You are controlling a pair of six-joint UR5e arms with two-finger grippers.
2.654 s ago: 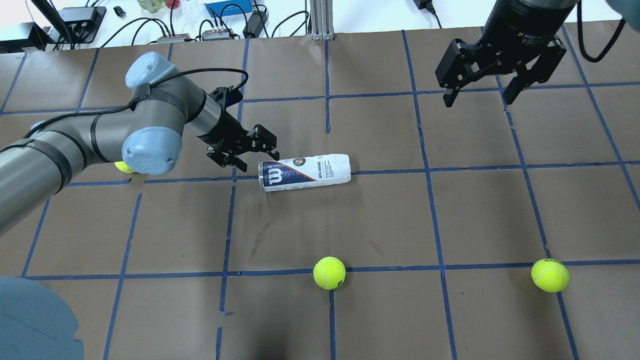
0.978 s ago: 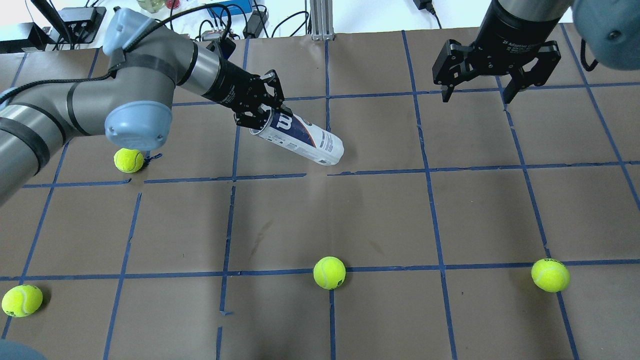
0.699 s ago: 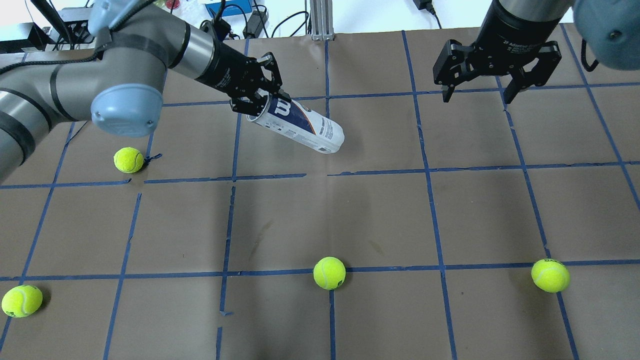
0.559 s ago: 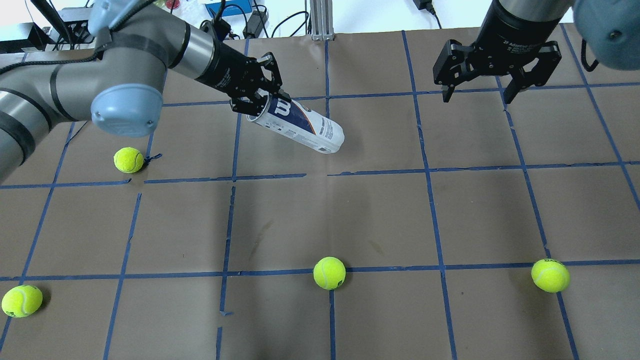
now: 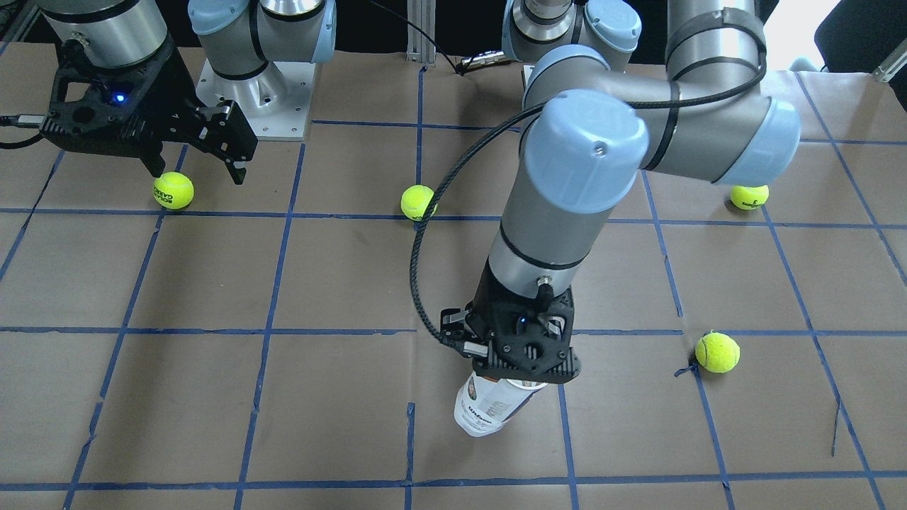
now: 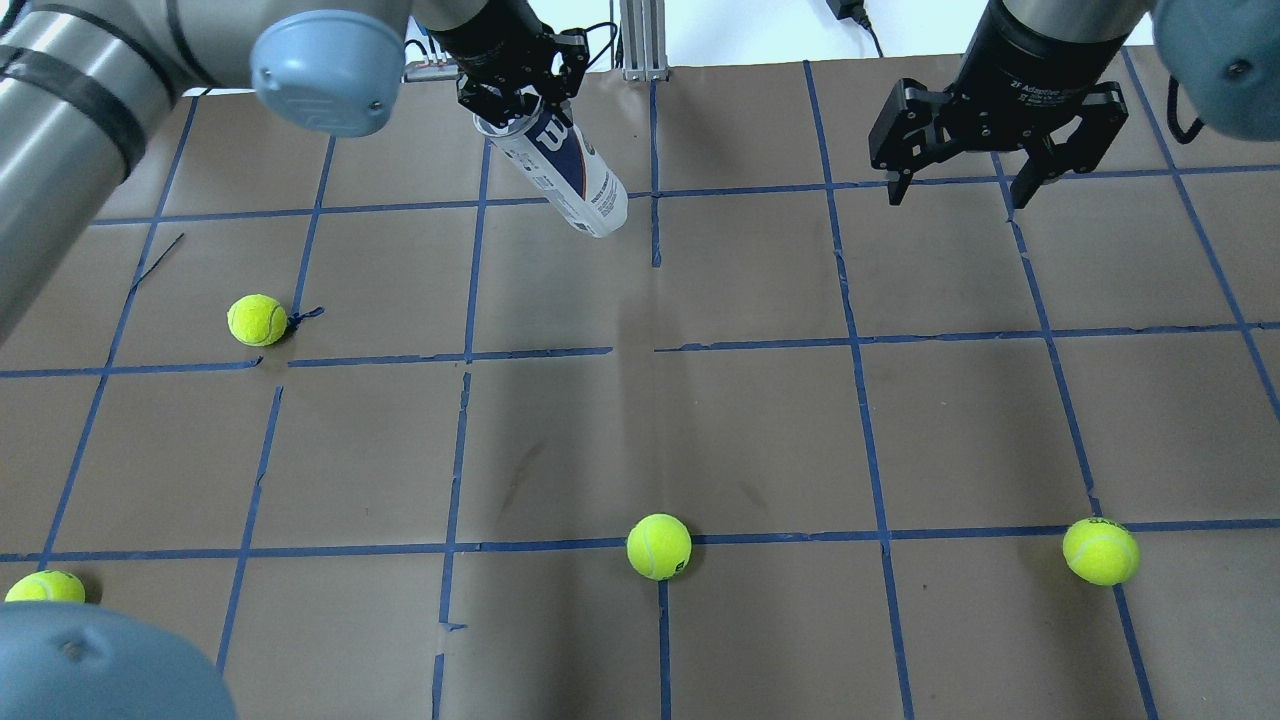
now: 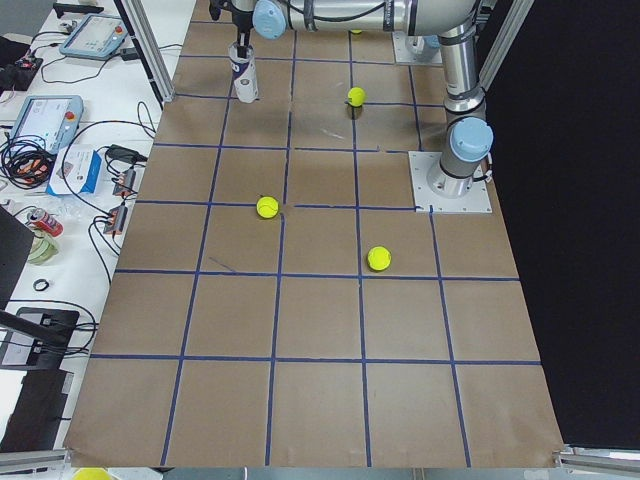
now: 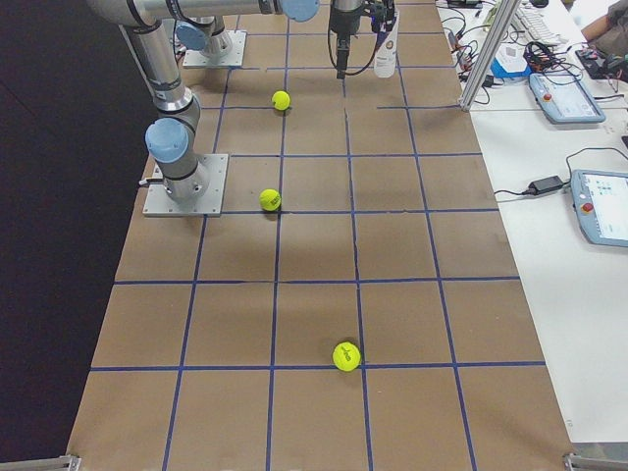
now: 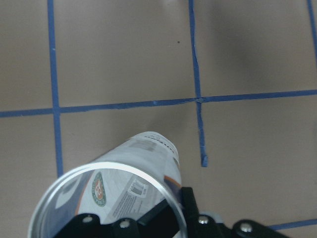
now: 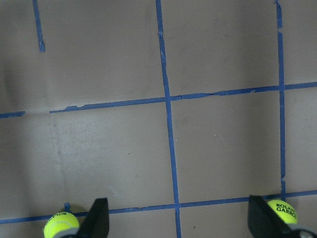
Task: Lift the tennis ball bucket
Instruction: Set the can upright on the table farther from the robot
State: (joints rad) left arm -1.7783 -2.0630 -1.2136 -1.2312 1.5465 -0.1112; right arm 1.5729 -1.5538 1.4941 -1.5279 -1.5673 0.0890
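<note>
Left gripper (image 6: pixel 512 92) grips the tennis ball bucket (image 6: pixel 578 178) at its open end; I judge it light, slick, thin-walled; right gripper (image 6: pixel 955 197) gapes wide.

Tennis ball bucket (image 6: pixel 565 170) aloft
We see the clear, white-and-navy-labelled tube hanging tilted, empty, open end uppermost.

The tennis ball bucket (image 6: pixel 572 172) rose higher (hanging nearly upright)

One camera looks down over the robot's shoulders, one faces it across the table (image 6: pixel 760 420); two watch from the ends. Wrist cameras point down, close. All four share the can (image 6: pixel 570 175).
</note>
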